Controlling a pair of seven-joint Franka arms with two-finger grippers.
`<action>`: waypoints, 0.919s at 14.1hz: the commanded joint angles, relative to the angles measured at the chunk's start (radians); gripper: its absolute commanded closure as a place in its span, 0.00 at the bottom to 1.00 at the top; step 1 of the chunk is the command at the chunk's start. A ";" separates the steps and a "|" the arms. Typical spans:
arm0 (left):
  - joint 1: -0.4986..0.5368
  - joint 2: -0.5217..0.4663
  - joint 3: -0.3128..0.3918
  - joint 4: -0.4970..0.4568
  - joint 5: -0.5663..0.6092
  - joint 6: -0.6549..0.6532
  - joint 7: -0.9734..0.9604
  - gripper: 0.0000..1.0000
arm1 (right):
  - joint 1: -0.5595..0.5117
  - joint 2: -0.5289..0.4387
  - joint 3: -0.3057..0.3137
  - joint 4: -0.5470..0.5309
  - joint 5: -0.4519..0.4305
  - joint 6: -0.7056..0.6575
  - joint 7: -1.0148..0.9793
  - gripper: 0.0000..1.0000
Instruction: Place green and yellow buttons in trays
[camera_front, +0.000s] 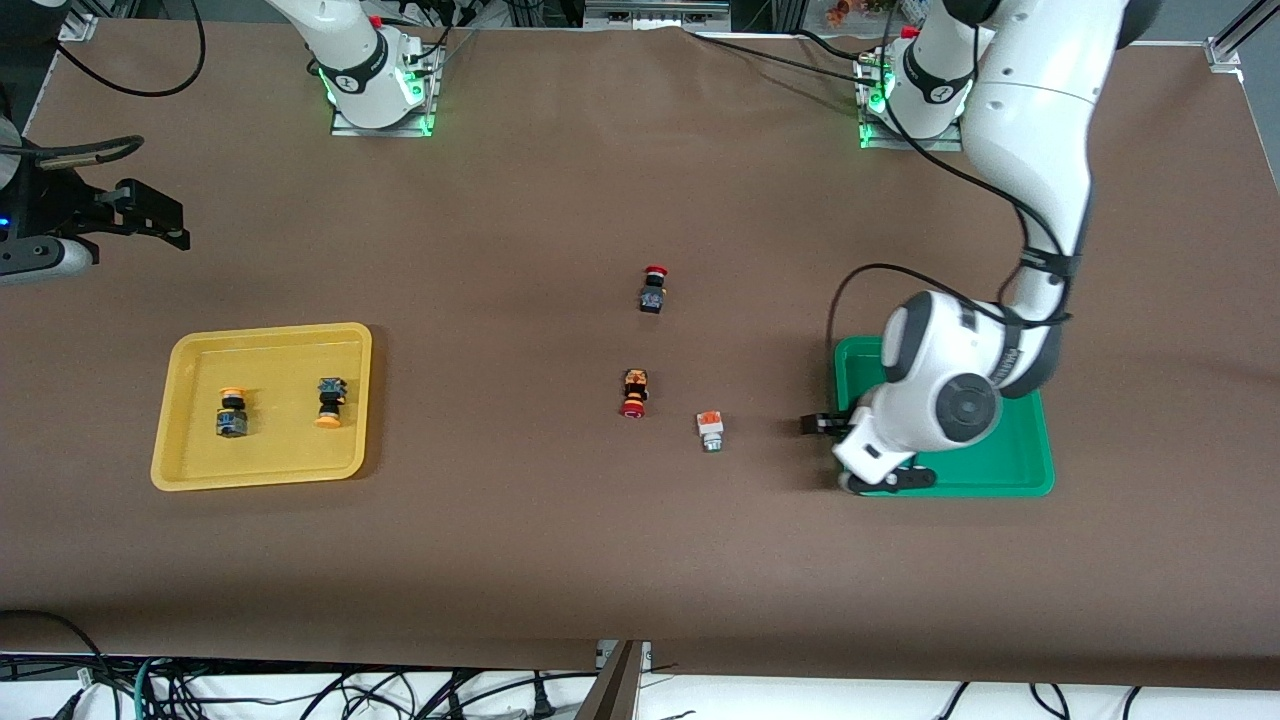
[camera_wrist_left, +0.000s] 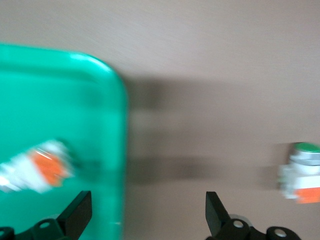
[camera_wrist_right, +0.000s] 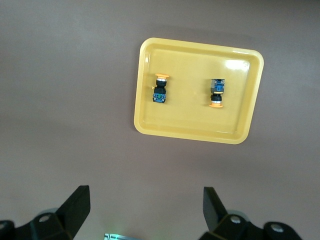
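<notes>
The green tray (camera_front: 1010, 478) lay nearest, one white-grey button (camera_wrist_left: 37, 167) in it; the left end effector (camera_front: 815, 425) gaped wide, empty, over its rim. Another (camera_front: 710, 430) waited on the counter (camera_front: 560, 560). Both yellow-capped buttons (camera_front: 233, 412) (camera_front: 329, 402) sat in the yellow tray (camera_front: 190, 480); the right end effector (camera_wrist_right: 145, 212) waited, spread wide

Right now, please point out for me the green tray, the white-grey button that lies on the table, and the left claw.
green tray (camera_front: 1010, 470), front view, on its bare floor near the rim.
white-grey button (camera_front: 710, 430), front view, on the middle of its body.
left claw (camera_wrist_left: 149, 215), left wrist view, midway between its open fingertips.
</notes>
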 joint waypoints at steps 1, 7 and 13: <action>-0.093 0.036 0.015 0.047 -0.024 0.020 -0.185 0.00 | -0.009 0.007 0.010 0.020 -0.010 -0.008 0.000 0.00; -0.199 0.145 0.017 0.104 -0.023 0.236 -0.366 0.00 | -0.009 0.007 0.010 0.020 -0.010 -0.006 0.000 0.00; -0.223 0.182 0.019 0.104 -0.014 0.292 -0.374 0.00 | -0.011 0.007 0.010 0.020 -0.010 -0.006 0.002 0.00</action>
